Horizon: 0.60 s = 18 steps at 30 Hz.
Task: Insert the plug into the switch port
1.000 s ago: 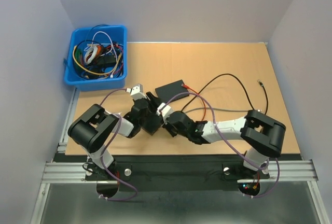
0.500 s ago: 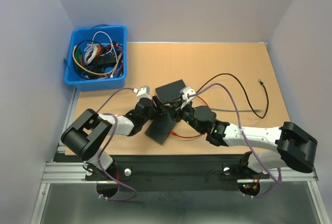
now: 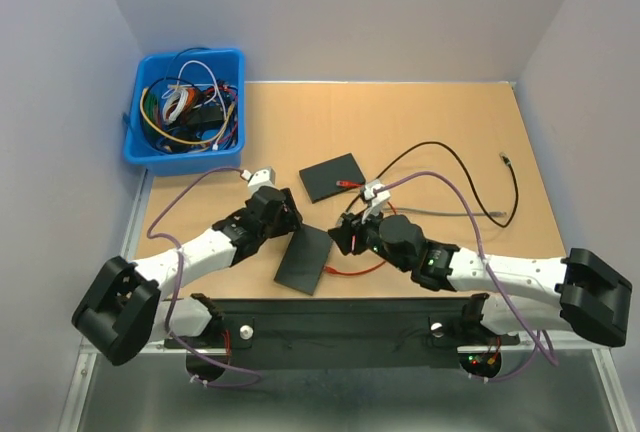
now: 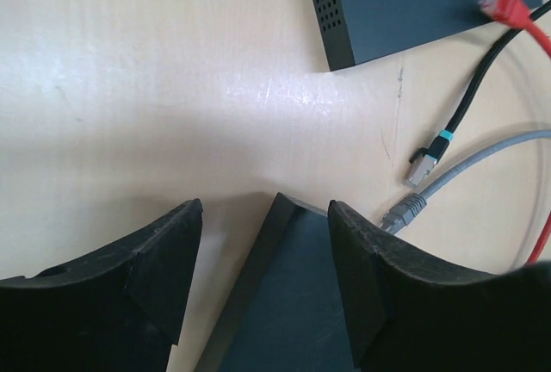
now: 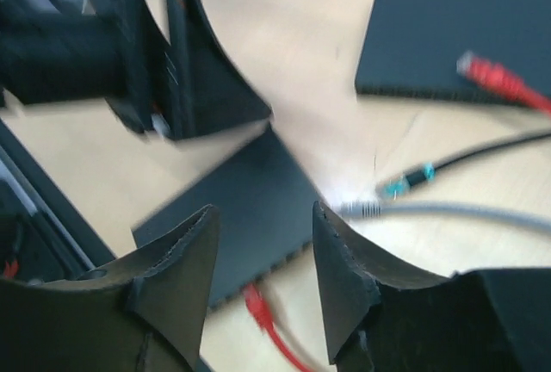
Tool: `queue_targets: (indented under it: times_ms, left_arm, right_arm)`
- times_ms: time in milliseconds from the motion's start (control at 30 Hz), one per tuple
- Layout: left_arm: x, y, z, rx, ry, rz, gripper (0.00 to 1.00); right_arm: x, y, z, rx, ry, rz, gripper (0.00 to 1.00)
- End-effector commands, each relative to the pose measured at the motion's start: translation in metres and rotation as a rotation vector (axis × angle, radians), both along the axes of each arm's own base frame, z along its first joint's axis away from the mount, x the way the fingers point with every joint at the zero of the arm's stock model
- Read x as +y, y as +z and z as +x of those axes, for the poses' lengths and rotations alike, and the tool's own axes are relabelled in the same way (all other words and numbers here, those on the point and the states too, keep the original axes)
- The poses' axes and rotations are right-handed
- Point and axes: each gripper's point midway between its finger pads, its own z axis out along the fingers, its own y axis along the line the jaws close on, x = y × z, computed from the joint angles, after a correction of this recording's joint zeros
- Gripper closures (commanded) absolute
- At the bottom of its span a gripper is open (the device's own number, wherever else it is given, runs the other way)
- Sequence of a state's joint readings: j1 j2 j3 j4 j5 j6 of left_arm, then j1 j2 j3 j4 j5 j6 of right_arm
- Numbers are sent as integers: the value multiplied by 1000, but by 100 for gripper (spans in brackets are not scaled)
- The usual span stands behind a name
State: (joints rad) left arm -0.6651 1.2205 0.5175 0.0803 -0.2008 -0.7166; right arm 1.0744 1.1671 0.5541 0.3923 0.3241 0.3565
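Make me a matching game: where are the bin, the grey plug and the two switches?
Things: 1 bin; 2 grey plug; 3 near switch; 4 far switch.
Places: A right below the left gripper; B far left corner of the table; C beside the black plug; D a red plug lies on it.
Pairs: 1-B, 2-C, 3-A, 4-D.
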Motion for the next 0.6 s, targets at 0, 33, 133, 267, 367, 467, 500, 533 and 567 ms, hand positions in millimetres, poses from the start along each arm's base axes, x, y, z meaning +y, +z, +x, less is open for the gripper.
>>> queue_targets:
  times_ms: [0,33,133,267,367,467,500,533,567]
  left_arm:
    - [23,28,2,-62,17,85,28]
    - [28,30,1,-68,29,95,27]
    - [36,42,0,-108,56,78,24]
    - [35,41,-4,-116,59,44,24]
    - [33,38,-6,-111,51,28,24]
    - [32,37,-7,-107,42,23,24]
    - [31,38,-7,-108,40,22,24]
    - [31,38,-7,-111,41,21,24]
    - [31,37,-7,-111,39,21,24]
  right_arm:
    - [2,-49,-31,181,32,-10,42]
    - [4,-54,-35,195,35,-15,36]
    - [14,-66,-43,222,53,-25,32]
    - [31,-92,-47,263,67,-90,31]
    - [40,-100,-44,282,56,-99,31]
    - [53,-115,-42,304,57,-118,31]
    - [58,-115,-41,303,62,-114,31]
    - [62,-114,-39,301,61,-110,31]
    - [69,-112,-37,298,67,-105,31]
